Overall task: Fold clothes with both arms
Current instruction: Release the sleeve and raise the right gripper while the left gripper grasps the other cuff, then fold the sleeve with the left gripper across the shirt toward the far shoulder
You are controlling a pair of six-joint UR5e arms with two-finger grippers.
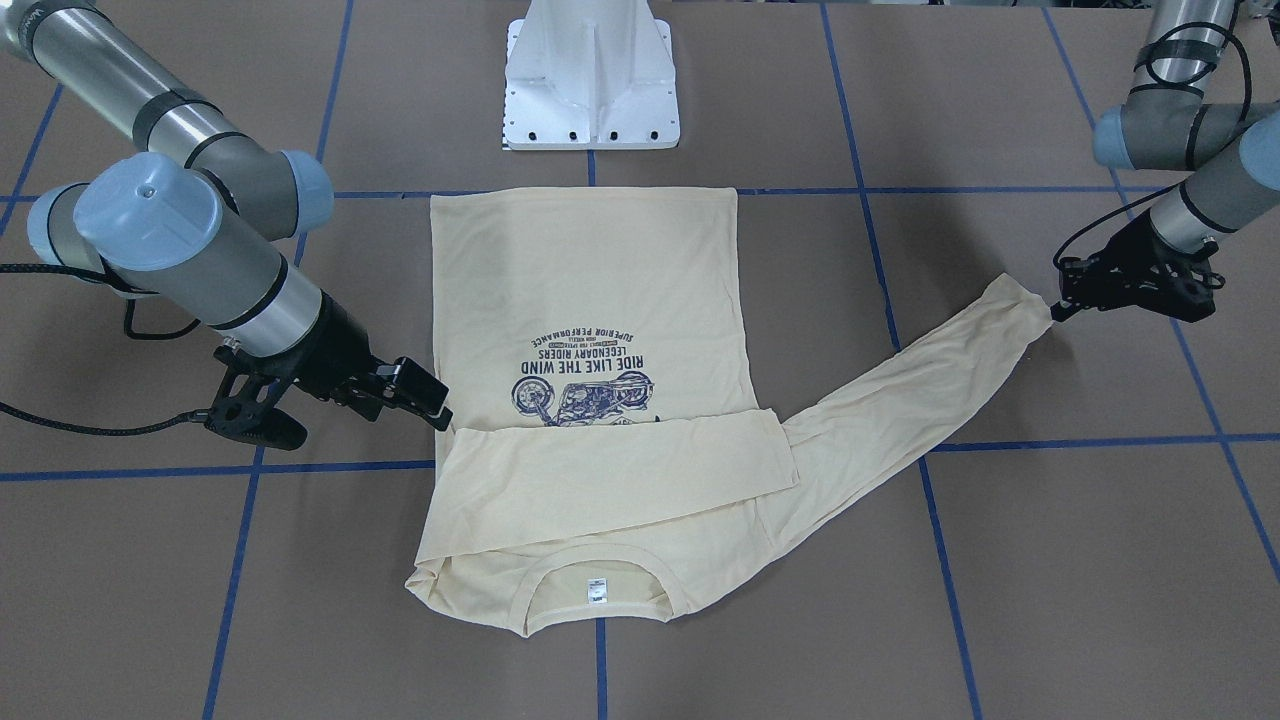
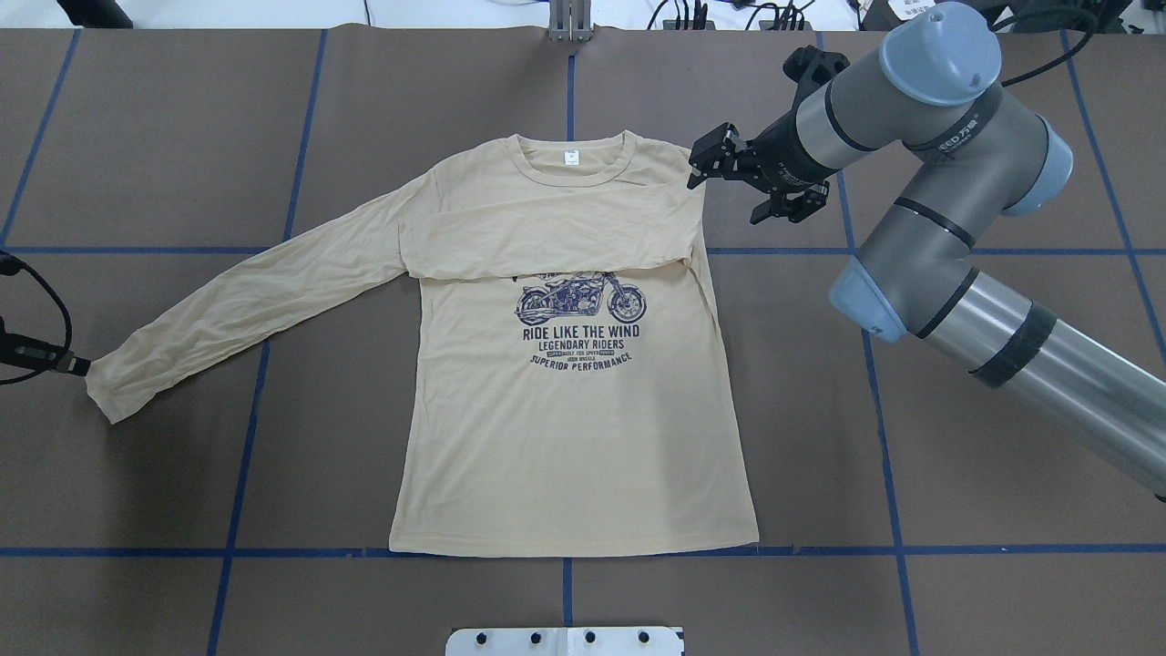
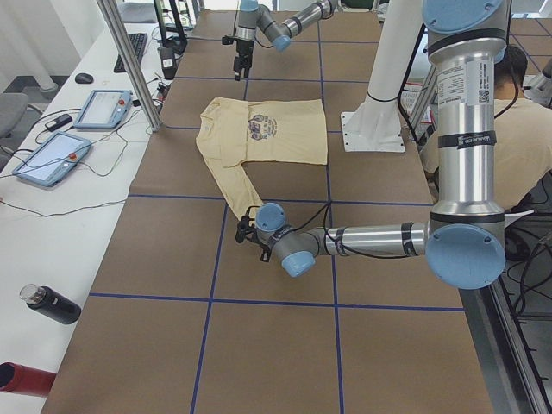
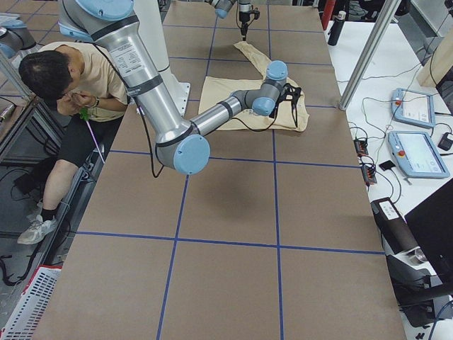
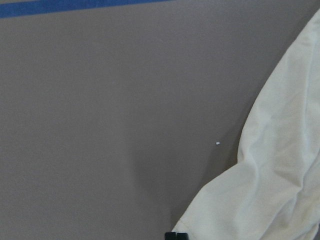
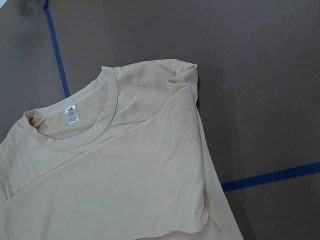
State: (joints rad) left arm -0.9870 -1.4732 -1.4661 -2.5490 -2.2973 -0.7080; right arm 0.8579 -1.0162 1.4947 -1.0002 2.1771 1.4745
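Observation:
The cream T-shirt (image 2: 574, 437) lies flat and print-up on the brown table, neck label (image 2: 571, 157) on the far side. One sleeve (image 2: 547, 232) is folded across the chest above the motorcycle print. The other sleeve (image 2: 255, 296) stretches out straight toward my left. My left gripper (image 2: 80, 366) (image 1: 1058, 308) sits low at that sleeve's cuff (image 1: 1035, 305), fingers together on its corner. Beside the shirt's shoulder (image 6: 182, 75) my right gripper (image 2: 703, 164) (image 1: 432, 400) hovers open, holding nothing.
The white pedestal base (image 1: 592, 80) stands just behind the shirt's hem. Blue tape lines (image 2: 246, 401) grid the table. A side bench holds tablets (image 3: 103, 108) and a bottle (image 3: 52, 304). A person (image 4: 78, 85) sits behind the robot.

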